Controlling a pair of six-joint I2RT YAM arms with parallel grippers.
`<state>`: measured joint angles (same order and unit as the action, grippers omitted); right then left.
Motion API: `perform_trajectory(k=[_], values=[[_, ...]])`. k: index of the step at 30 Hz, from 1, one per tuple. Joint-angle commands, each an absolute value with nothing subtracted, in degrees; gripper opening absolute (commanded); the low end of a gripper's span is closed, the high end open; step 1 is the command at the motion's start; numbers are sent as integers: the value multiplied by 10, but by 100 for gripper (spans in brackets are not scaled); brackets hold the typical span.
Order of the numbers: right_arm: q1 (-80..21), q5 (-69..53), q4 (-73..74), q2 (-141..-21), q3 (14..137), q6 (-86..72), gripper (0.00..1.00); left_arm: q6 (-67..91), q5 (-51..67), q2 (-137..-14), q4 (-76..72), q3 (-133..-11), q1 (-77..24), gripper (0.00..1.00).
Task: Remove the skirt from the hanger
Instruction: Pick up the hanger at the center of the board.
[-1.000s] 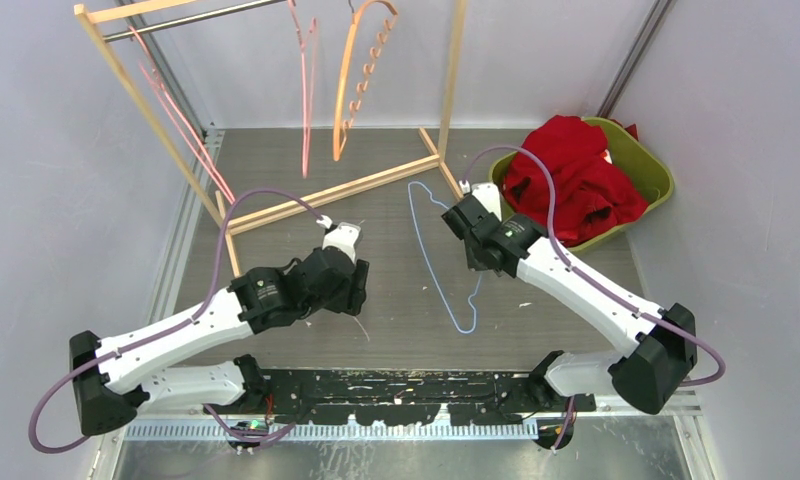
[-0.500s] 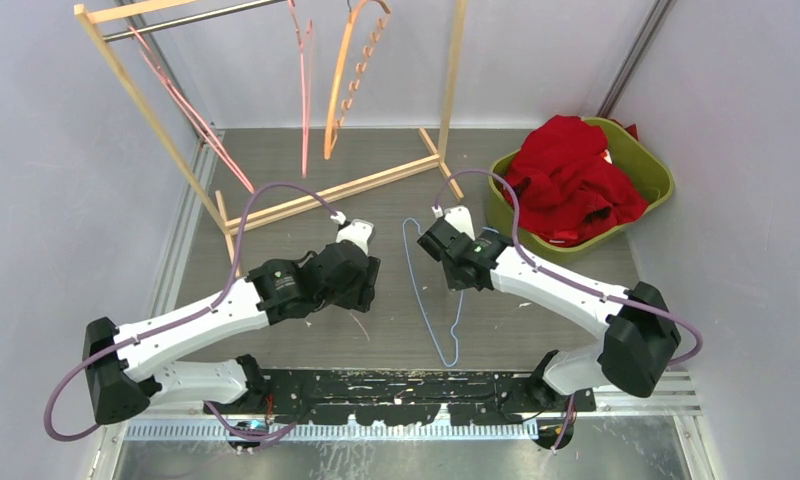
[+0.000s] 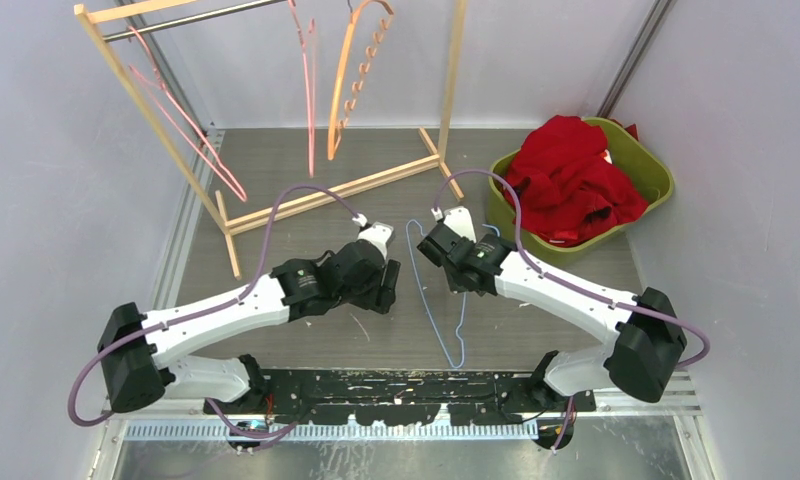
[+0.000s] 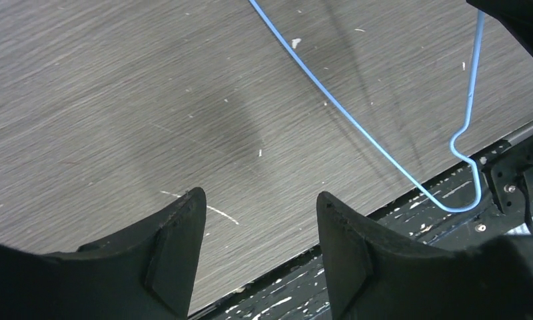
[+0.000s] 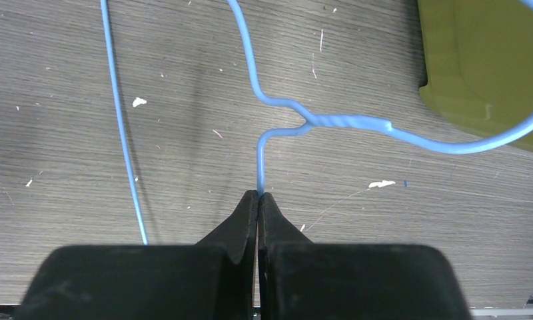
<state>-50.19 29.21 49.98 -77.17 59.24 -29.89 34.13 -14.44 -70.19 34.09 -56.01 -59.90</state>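
Observation:
A red skirt (image 3: 571, 180) lies bunched in the green basket (image 3: 654, 165) at the back right, off any hanger. A bare blue wire hanger (image 3: 438, 318) slants across the table's middle. My right gripper (image 3: 426, 243) is shut on the hanger's wire just below the twisted neck (image 5: 344, 123); in the right wrist view the gripper (image 5: 259, 195) pinches the thin wire between closed fingers. My left gripper (image 3: 388, 285) is open and empty just left of the hanger. In the left wrist view the gripper (image 4: 258, 195) hovers over bare table, with the hanger (image 4: 474, 67) to its right.
A wooden clothes rack (image 3: 316, 195) stands at the back left. Pink wire hangers (image 3: 306, 90) and an orange hanger (image 3: 351, 80) hang from it. The basket's corner (image 5: 477, 60) shows in the right wrist view. The black base rail (image 3: 406, 385) runs along the near edge.
My right gripper has carried the blue hanger left toward the middle. My left arm has swung right and now sits beside the hanger. The hangers on the rack are swinging.

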Motion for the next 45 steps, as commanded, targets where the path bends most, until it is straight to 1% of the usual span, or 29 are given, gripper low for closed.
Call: perform_trajectory(k=[1, 8, 16, 31, 39, 45], values=[[-508, 322, 511, -746, 610, -310, 1, 335, -110, -719, 222, -553, -591, 63], [-511, 321, 513, -745, 606, -315, 1, 391, -44, -773, 94, -536, -527, 65], [-512, 326, 522, -753, 616, -316, 1, 467, 31, -864, -12, -569, -480, 63], [-517, 320, 541, -753, 627, -300, 1, 498, 69, -977, -51, -685, -455, 63], [-517, 321, 545, -752, 637, -288, 1, 544, 110, -1050, -81, -709, -440, 62], [-518, 324, 547, -754, 637, -277, 1, 564, 96, -1053, -48, -709, -438, 61]])
